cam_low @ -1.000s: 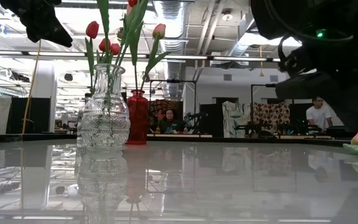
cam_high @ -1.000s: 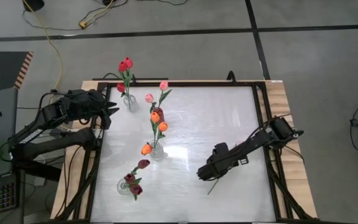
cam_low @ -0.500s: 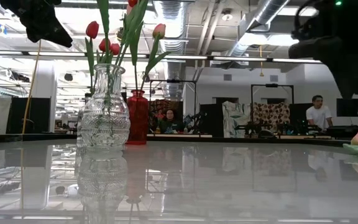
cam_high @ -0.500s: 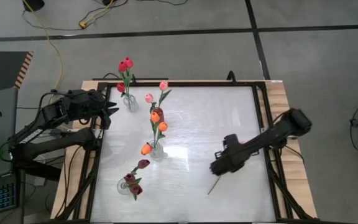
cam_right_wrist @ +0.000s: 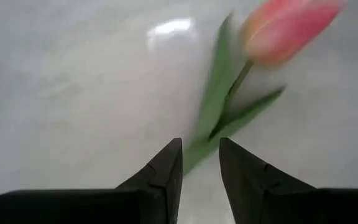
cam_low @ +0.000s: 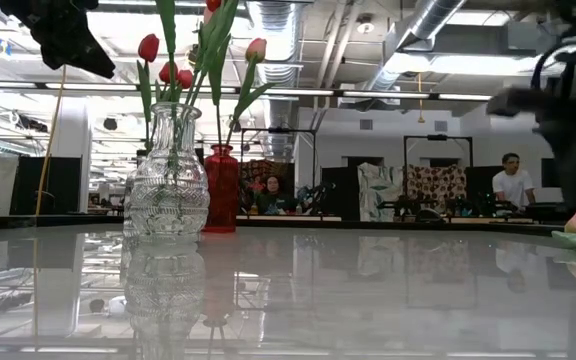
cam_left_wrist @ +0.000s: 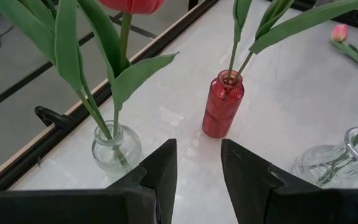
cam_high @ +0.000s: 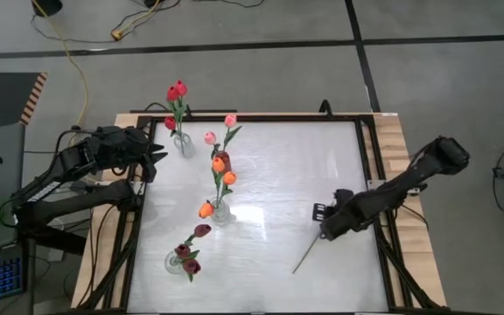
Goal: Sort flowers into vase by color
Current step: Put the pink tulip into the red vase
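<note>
Right wrist view: right gripper (cam_right_wrist: pixel 201 163) fingers slightly apart, empty, above pink tulip (cam_right_wrist: pixel 288 28) lying on bench (cam_high: pixel 278 175). Light, floppy, likely slippery; pinch mid-stem (cam_high: pixel 305 256).

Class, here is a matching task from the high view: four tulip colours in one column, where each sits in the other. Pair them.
1 red tulips
2 orange tulips
3 maroon tulips
4 loose pink tulip

A lying flat on the table
B mid-table vase
C top-left corner vase
D bottom-edge vase

Pairs: 1-C, 2-B, 3-D, 4-A
</note>
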Robot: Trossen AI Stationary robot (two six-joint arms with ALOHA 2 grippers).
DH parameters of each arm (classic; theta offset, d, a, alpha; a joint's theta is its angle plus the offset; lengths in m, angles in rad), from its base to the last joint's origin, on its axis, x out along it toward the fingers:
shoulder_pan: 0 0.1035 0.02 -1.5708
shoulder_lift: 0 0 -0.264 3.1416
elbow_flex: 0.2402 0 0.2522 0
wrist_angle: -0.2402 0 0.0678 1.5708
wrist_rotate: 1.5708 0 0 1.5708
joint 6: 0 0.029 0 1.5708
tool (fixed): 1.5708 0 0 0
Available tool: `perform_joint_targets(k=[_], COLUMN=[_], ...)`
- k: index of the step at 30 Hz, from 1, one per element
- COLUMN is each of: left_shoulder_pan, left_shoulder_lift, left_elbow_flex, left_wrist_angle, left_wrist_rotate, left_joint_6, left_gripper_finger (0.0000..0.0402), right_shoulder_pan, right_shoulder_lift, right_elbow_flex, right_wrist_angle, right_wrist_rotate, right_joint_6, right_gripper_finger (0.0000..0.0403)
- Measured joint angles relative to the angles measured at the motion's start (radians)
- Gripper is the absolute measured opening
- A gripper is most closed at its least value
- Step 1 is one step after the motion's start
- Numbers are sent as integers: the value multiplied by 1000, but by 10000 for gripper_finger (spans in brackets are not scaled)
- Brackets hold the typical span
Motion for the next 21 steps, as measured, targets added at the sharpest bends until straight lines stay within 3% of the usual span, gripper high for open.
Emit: perform_joint_targets(k=[5, 21], left_shoulder_pan=[0, 0], left_shoulder_lift=[0, 0], left_elbow_flex=[0, 0], left_wrist_angle=[-1, -3], left_wrist_rotate=[-3, -3], left_joint_6=[0, 0], left_gripper_finger=[112, 112], right_shoulder_pan=[-6, -68], right_shoulder_lift=[76, 238], right_elbow_flex=[-1, 3], right_wrist_angle=[-39, -14], right_wrist_rotate=[-6, -12], right_joint_6=[69, 63], right_gripper_finger=[132, 132])
